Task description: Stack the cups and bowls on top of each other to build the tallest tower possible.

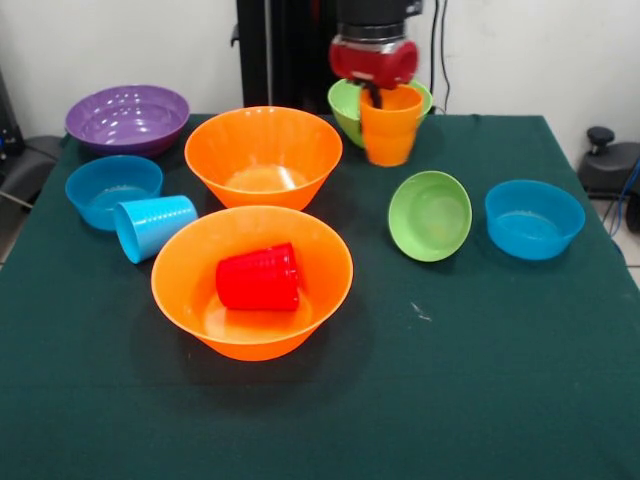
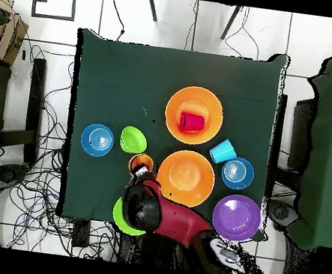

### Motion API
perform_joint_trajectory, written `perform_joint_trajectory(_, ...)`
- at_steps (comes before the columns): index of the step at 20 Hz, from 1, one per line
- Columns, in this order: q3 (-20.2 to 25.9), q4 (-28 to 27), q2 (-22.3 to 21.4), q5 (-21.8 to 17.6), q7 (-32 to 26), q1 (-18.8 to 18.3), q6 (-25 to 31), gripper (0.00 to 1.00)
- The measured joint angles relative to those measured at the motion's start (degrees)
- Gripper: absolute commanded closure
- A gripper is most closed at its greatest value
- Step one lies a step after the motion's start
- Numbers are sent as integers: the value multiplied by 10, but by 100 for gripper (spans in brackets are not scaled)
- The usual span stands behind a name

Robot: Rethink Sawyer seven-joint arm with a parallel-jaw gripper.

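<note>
One orange cup (image 1: pixel 391 128) hangs upright, gripped by the tool (image 1: pixel 376 98).

hidden: we see the large green bowl (image 1: pixel 350 103) mostly behind the orange cup (image 1: pixel 391 126), and under the arm (image 2: pixel 170 217) overhead | cut off: arm's upper part at the front view's top edge | blurred: orange cup's lower half

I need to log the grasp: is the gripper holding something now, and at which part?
Yes. The gripper holds the orange cup by its rim, one finger inside the mouth; the cup hangs upright above the table.
</note>
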Motion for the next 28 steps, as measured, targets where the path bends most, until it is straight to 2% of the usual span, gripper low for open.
perform_joint_trajectory(5, 6, 3, 13, -44, 0, -58, 0, 100)
perform_joint_trajectory(9, -2, 20, 2, -57, 0, -44, 0, 100)
perform_joint_trajectory(16, -1, 64, -46, -66, 0, -22, 0, 100)
perform_joint_trajectory(19, 1, 79, -62, -77, 0, -31, 0, 100)
perform_joint_trajectory(22, 6, 94, -78, -98, 0, -61, 0, 100)
perform_joint_trajectory(28, 6, 105, -84, -131, 0, -93, 0, 100)
